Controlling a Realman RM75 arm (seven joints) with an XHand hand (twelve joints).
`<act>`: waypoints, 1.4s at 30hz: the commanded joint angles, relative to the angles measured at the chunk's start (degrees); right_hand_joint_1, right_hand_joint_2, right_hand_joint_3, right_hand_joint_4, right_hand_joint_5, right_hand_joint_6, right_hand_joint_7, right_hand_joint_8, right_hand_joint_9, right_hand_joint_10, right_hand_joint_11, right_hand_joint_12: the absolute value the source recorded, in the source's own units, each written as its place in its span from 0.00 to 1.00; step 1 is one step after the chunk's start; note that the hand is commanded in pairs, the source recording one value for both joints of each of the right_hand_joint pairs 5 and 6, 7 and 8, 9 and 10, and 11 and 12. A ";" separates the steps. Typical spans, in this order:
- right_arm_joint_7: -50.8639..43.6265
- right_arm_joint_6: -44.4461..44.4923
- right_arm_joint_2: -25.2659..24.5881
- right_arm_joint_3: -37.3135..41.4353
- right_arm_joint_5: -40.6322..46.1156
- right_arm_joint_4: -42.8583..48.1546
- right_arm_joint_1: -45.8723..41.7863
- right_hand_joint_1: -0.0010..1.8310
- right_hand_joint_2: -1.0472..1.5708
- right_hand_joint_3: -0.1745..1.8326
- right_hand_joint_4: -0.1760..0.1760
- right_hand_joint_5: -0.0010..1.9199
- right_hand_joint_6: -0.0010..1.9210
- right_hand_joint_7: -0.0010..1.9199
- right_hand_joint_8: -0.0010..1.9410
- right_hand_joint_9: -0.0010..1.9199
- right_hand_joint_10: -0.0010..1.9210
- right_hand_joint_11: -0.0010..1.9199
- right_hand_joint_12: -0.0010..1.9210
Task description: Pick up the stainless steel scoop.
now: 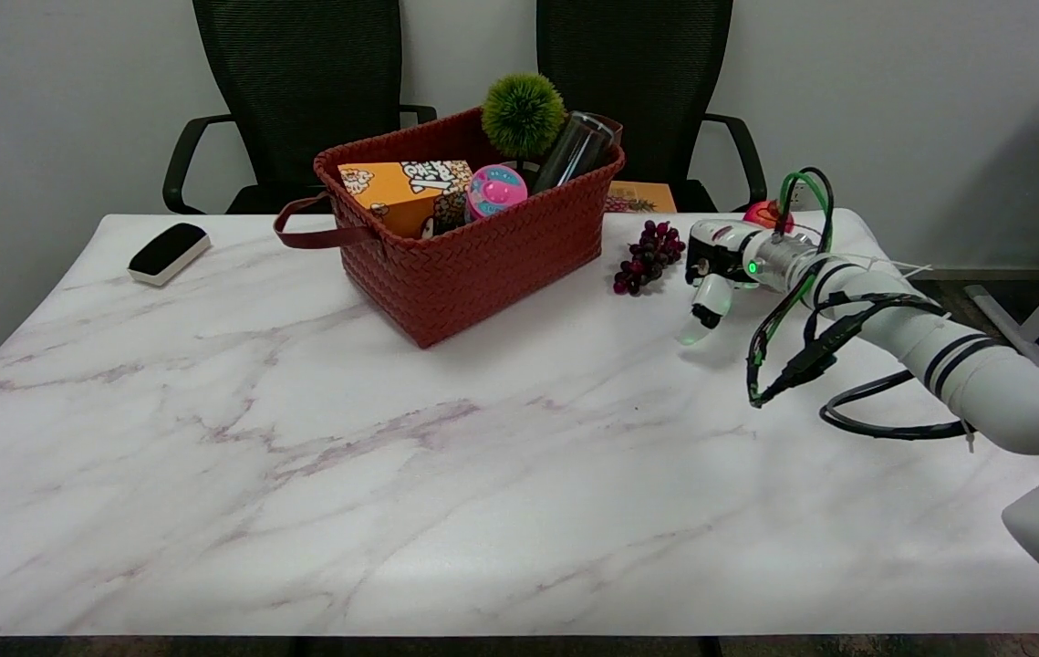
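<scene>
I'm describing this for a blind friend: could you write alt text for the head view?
A white robot arm's right hand hovers over a marble table, pointing mostly sideways, beside dark grapes. A red woven basket of assorted items stands behind; no steel scoop is clearly visible.

This place looks like an office or a meeting room. Two black mesh office chairs with armrests stand behind the worktop, which has a white marble pattern. The wall behind them is plain and light grey. A whiteboard eraser lies near the far left corner of the worktop.
</scene>
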 commanded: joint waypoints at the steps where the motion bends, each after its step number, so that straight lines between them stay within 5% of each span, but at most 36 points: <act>1: -0.07 1.29 -1.49 -4.86 -2.69 -2.54 4.40 0.60 0.35 0.57 0.50 1.00 1.00 1.00 0.99 0.99 0.99 1.00 1.00; 5: -0.07 1.53 -2.18 -5.95 -3.59 -2.99 5.18 0.59 0.55 0.46 0.50 1.00 1.00 1.00 0.99 0.97 0.97 1.00 1.00; 14: 0.39 1.55 -2.63 -5.95 -3.61 -3.53 5.54 0.55 0.72 0.42 0.50 1.00 1.00 1.00 0.99 0.94 0.94 1.00 1.00; 29: 0.01 3.97 -0.11 -0.02 -5.15 6.42 -0.73 0.56 0.73 0.43 0.50 0.96 0.96 1.00 0.99 0.91 0.91 1.00 1.00; 42: 0.01 6.91 1.60 21.14 -10.22 22.32 -20.73 0.60 0.74 0.41 0.50 0.92 0.92 1.00 0.99 0.89 0.88 1.00 1.00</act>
